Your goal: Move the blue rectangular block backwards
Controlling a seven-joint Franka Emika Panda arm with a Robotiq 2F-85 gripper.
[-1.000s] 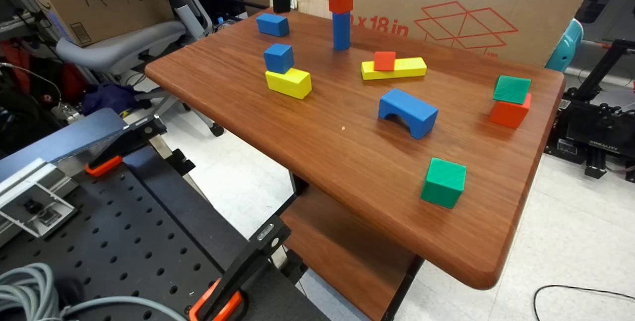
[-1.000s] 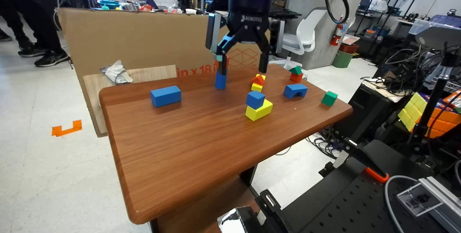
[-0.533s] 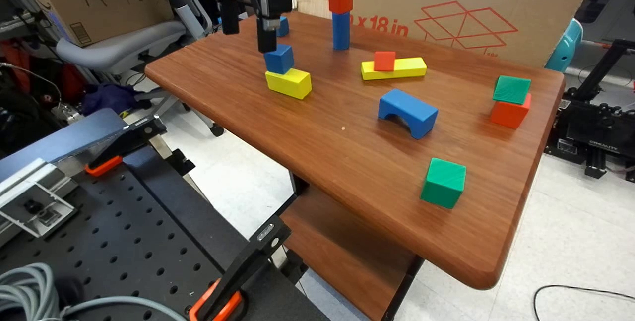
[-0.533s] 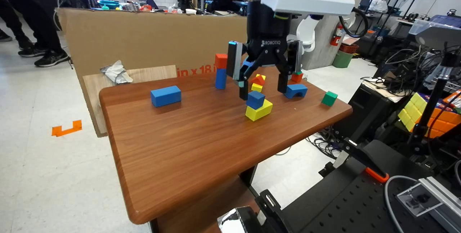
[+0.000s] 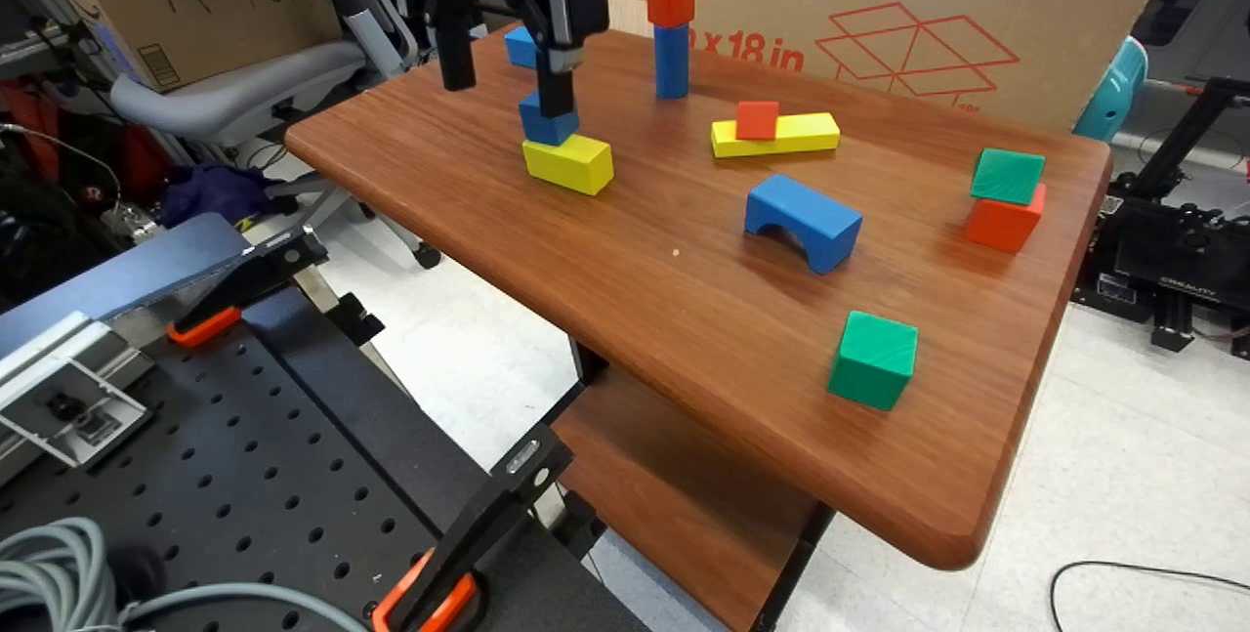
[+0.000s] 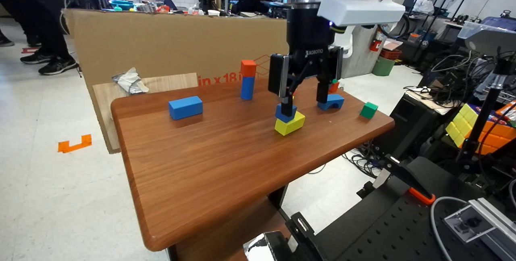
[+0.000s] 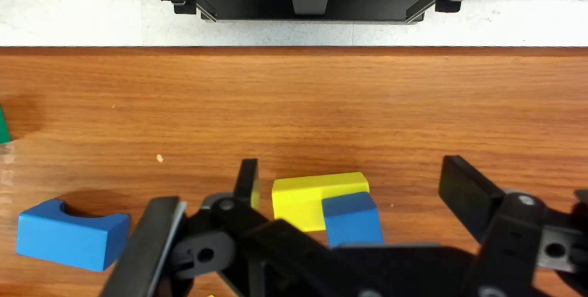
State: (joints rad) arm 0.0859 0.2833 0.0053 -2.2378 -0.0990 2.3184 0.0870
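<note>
The blue rectangular block (image 6: pixel 185 107) lies flat at one end of the table in an exterior view. It shows partly behind a finger in an exterior view (image 5: pixel 520 47) and is out of the wrist view. My gripper (image 6: pixel 304 101) is open and empty, above the small blue cube (image 7: pixel 353 223) that rests on a yellow block (image 7: pixel 298 198). It is well apart from the blue rectangular block. In the wrist view the open fingers stand on either side of the cube and yellow block, the gripper (image 7: pixel 351 173) pointing down at them. The cube's lower part is hidden by the gripper body there.
A red cube (image 6: pixel 248 68) stands on an upright blue block (image 6: pixel 247 88). A blue arch (image 5: pixel 804 222), a long yellow block (image 5: pixel 809 132) with a red piece on it, a green cube (image 5: pixel 874 358) and a green-on-red stack (image 5: pixel 1006 222) stand toward the table's other end. Cardboard (image 6: pixel 169 51) borders the far edge.
My open gripper has come lower and moved across from near the upright blue block to above the small blue cube. The blocks have not moved.
</note>
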